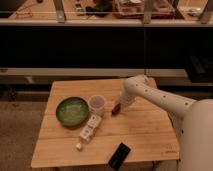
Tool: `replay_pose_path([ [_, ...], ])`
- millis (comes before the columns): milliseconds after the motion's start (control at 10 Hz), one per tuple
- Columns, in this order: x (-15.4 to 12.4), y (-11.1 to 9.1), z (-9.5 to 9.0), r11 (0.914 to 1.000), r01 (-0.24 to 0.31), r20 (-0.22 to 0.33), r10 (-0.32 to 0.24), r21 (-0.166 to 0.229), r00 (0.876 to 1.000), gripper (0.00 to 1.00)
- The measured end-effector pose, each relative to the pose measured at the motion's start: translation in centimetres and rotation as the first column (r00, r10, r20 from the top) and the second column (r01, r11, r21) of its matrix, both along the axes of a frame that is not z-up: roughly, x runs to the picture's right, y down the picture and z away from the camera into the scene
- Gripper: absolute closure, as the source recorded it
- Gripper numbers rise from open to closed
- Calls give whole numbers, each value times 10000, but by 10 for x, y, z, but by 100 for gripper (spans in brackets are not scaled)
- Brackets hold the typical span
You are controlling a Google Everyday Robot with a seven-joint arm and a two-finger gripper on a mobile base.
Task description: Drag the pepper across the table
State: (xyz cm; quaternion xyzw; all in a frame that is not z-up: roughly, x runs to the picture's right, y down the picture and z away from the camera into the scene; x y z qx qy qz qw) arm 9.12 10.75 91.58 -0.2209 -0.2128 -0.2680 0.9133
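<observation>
The robot's white arm (160, 97) reached in from the right and bent down over the middle of the bench (140, 135), a square top of pale wood planks. Its hand (120, 103) hung low at the end of the arm, right above the pepper (116, 109), a small reddish-brown thing a little right of centre. From where I stood the hand was down on the pepper, but I could not tell whether it was clenched on it or released.

Just left of the pepper stood a small pale cup (96, 104), upright, close by but apart from it. Further left sat a round green plate (72, 110), near the cup's side. In front of the cup lay a white oblong bottle-like object (88, 129), angled toward the front-left corner, its small end pointing that way. A black phone (119, 155) lay flat near the front edge, well apart from the pepper. Behind the bench ran a dark counter front (75, 50).
</observation>
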Motion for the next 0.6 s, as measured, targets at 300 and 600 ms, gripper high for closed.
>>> replay_pose_path([
  [300,-6,-3,5,10000,59,-17,-59,-44,10000,78],
  [600,-14,-8,10,9999,101,-25,-101,-68,9999,78],
])
